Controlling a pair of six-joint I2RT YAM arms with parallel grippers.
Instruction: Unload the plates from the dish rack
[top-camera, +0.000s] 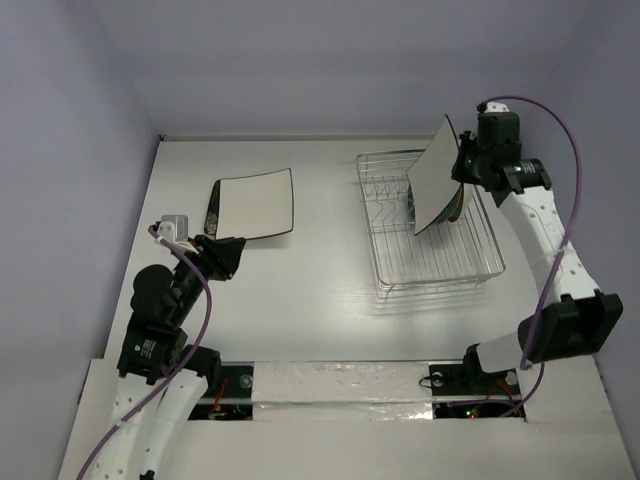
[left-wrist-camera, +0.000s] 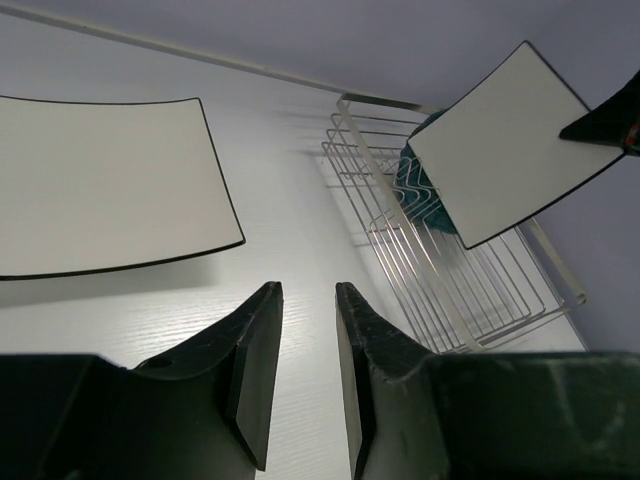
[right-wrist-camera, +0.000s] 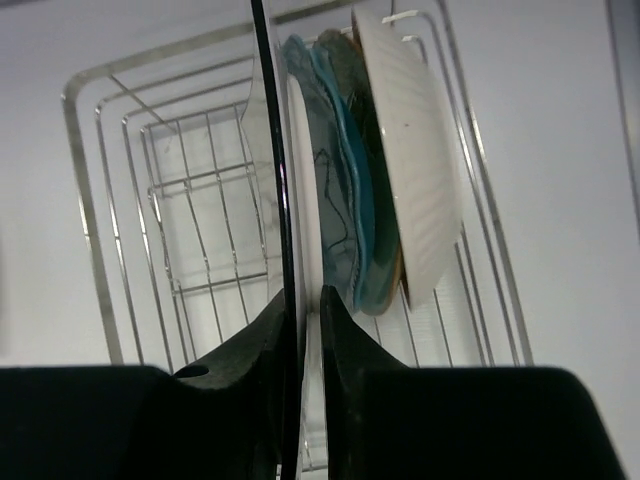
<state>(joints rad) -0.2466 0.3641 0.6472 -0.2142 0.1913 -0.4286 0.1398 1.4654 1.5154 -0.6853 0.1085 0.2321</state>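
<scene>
The silver-white wire dish rack, a rectangular basket of thin rods with rows of upright tines, sits on the right half of the white table, whose top shows a faint wood grain. Three round plates stand on edge between the tines, close together. One is a glossy teal plate with a mottled, wavy surface. Just beside it is a dark green-brown plate, and then a white ribbed plate, with fine lines running out to its rim.

Above them the right end effector is clenched on the edge of a pale square plate with a thin dark rim. This plate is flat and smooth, and it is held upright and tilted so that one corner points down toward the rack. Whether that corner is clear of the wires cannot be told. From the right wrist it shows edge-on as a thin dark line between the two black fingers.

A white square plate with a dark rim and gently bowed sides lies flat on the far left of the table, well apart from the rack. The left end effector is near this plate's near left corner. Its wedge-shaped black fingers are released, slightly parted, with only bare table showing in the gap.
</scene>
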